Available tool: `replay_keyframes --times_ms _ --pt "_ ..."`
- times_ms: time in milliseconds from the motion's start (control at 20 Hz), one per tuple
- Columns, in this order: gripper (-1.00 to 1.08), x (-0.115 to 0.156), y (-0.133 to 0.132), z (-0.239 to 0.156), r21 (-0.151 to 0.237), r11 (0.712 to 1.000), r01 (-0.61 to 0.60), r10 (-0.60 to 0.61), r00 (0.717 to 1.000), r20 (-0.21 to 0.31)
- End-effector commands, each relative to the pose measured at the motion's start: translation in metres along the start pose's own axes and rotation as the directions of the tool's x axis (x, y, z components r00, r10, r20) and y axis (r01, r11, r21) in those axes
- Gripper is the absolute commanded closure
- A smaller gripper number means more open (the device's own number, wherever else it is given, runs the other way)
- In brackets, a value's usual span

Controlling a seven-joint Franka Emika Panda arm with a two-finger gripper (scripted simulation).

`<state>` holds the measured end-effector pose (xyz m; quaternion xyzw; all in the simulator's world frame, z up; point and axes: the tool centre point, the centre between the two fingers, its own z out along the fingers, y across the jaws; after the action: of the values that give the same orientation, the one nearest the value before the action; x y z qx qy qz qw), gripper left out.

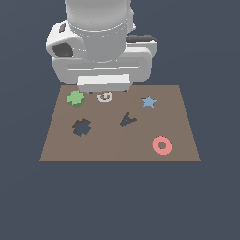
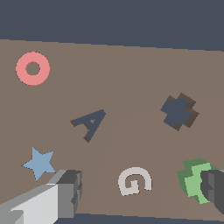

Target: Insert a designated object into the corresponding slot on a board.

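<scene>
You have one brown board [image 1: 117, 140] floating in a plain dark blue-grey space. On it: one green block [image 1: 76, 98] at the far corner on the exterior view's left, just behind the cross slot [image 1: 81, 127], one A-shaped cutout [image 1: 127, 119], one blue star [image 1: 148, 101], one pink ring [image 1: 161, 145], one white G [image 1: 105, 97]. Your gripper [image 2: 142, 192] hangs spread wide, holding nothing.

A pink ring [image 1: 161, 145] lies flat, near the corner on the exterior view's right. A blue star [image 1: 148, 101] lies farther back on that same side. A white letter G [image 1: 105, 97] lies flat, well apart from the ring. A dark hole shaped like the letter A [image 1: 127, 119] sits between the G and the ring.
</scene>
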<state>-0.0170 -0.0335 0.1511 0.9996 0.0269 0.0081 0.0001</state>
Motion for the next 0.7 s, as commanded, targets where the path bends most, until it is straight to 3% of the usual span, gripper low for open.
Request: replay_keyframes --times_ms 0,650 --pt "-0.92 -0.009 0.013 0.011 0.0 1.0 0.023 -0.023 1.0 0.002" --pt "-0.92 -0.055 0.094 0.076 0.003 0.986 0.17 -0.17 0.985 0.012"
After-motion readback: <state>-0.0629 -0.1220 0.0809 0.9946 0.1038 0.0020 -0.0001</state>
